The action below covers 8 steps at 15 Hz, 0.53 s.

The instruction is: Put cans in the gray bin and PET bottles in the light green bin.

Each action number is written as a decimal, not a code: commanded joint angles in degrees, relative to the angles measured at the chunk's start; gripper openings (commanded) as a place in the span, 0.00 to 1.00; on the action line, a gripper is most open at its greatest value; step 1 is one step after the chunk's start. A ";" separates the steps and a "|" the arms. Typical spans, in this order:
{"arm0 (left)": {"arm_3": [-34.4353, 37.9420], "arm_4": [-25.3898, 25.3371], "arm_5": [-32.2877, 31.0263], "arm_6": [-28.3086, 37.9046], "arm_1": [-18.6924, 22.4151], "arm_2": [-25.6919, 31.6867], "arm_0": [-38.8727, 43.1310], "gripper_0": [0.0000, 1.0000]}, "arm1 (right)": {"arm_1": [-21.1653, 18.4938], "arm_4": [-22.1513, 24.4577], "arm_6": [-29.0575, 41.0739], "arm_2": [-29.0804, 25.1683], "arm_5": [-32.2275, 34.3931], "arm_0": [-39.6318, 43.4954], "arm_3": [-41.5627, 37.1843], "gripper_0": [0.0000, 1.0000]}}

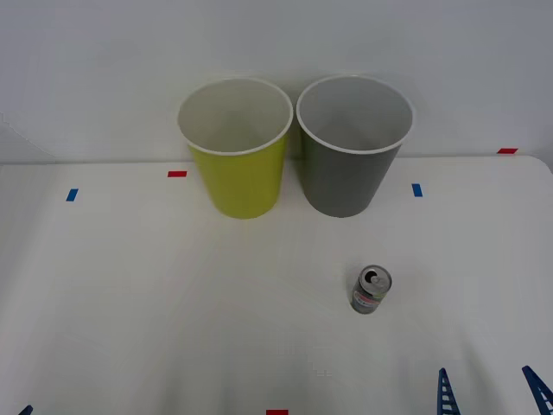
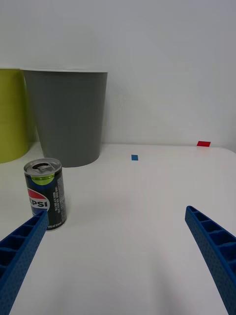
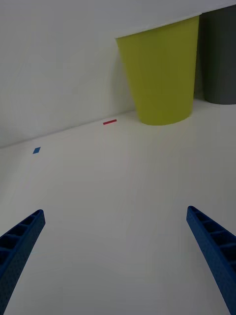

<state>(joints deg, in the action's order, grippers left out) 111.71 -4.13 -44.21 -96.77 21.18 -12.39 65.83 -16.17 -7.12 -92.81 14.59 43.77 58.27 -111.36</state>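
A small silver-gray can (image 1: 371, 290) stands upright on the white table, in front of the gray bin (image 1: 346, 181). The light green bin (image 1: 242, 181) stands just left of the gray one, both upright at the back. My right gripper (image 1: 490, 391) is open at the front right corner, short of the can. In the right wrist view the can (image 2: 45, 193) stands just beyond one finger of the open right gripper (image 2: 117, 212), off the gap's centre, with the gray bin (image 2: 69, 118) behind. My left gripper (image 3: 116, 212) is open over bare table, facing the light green bin (image 3: 160, 74). PET bottles are out of view.
The white table (image 1: 173, 285) ends at a pale wall right behind the bins. Small red tape marks (image 1: 177, 174) and blue tape marks (image 1: 417, 189) lie flat on it. Open surface spreads across the left and middle.
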 commanded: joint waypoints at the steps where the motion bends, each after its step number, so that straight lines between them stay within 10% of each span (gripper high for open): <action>1: 0.00 0.00 0.00 0.00 0.00 0.00 0.00 1.00 | 0.00 0.00 0.00 0.00 0.00 0.00 0.00 0.97; 8: 0.00 0.00 0.00 0.00 0.00 0.00 0.00 1.00 | 0.00 0.00 0.00 0.00 0.00 0.00 0.00 0.97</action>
<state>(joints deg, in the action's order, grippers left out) 111.71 -4.13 -44.21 -96.77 21.18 -12.39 65.83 -16.17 -7.12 -92.81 14.59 43.77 58.27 -111.36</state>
